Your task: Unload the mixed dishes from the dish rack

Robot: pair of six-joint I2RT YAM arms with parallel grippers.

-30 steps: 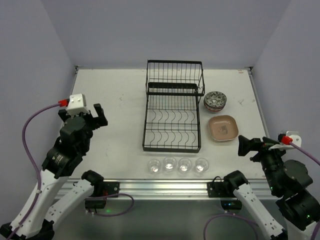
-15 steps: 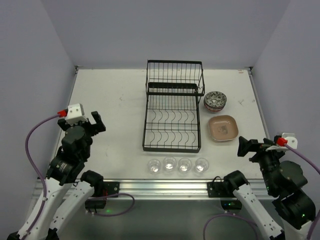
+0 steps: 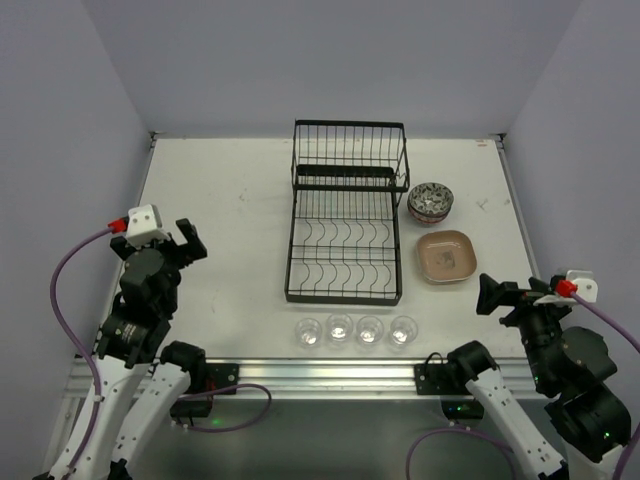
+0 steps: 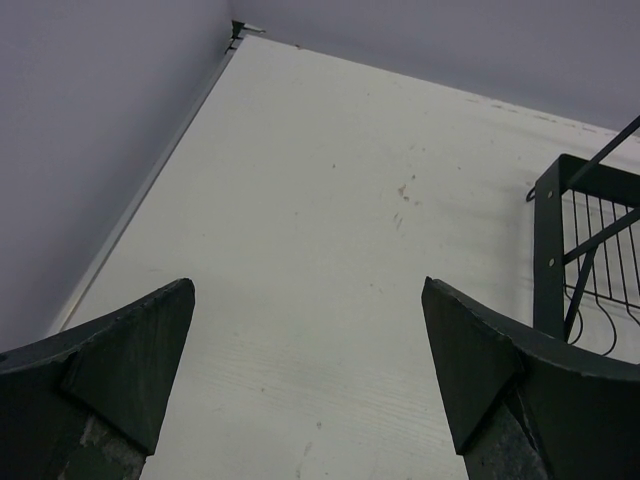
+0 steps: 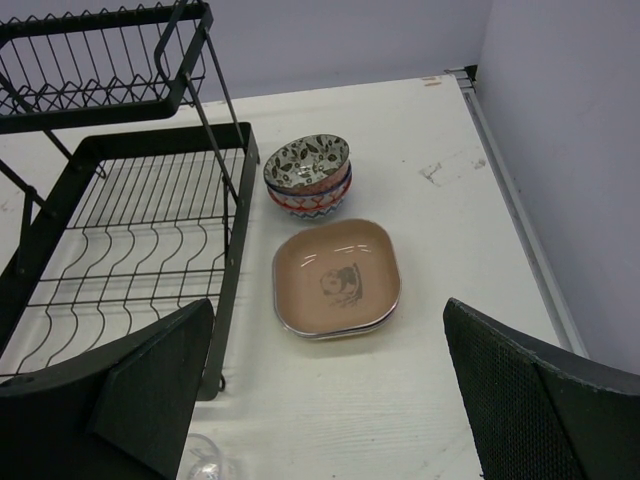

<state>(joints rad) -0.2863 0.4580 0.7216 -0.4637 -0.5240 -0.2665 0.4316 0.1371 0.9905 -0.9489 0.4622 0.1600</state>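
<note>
The black wire dish rack [image 3: 347, 225] stands mid-table with both tiers empty; it also shows in the right wrist view [image 5: 120, 230] and at the edge of the left wrist view [image 4: 590, 250]. Three patterned bowls [image 3: 431, 202] are stacked to its right [image 5: 308, 172]. In front of them is a stack of plates [image 3: 446, 256] with the brown one on top [image 5: 337, 276]. Several clear glasses [image 3: 355, 331] stand in a row in front of the rack. My left gripper [image 3: 190, 242] is open and empty over bare table at the left [image 4: 305, 285]. My right gripper [image 3: 492, 295] is open and empty, near the plates [image 5: 328, 305].
The white table [image 3: 230, 200] is walled at the back and on both sides. A metal rail [image 3: 320, 372] runs along the near edge, just in front of the glasses. One glass [image 5: 205, 462] shows by my right gripper's left finger.
The left arm has drawn back toward the near left edge, its gripper still open. The right arm has stayed about where it was. The dishes and rack have not moved.
</note>
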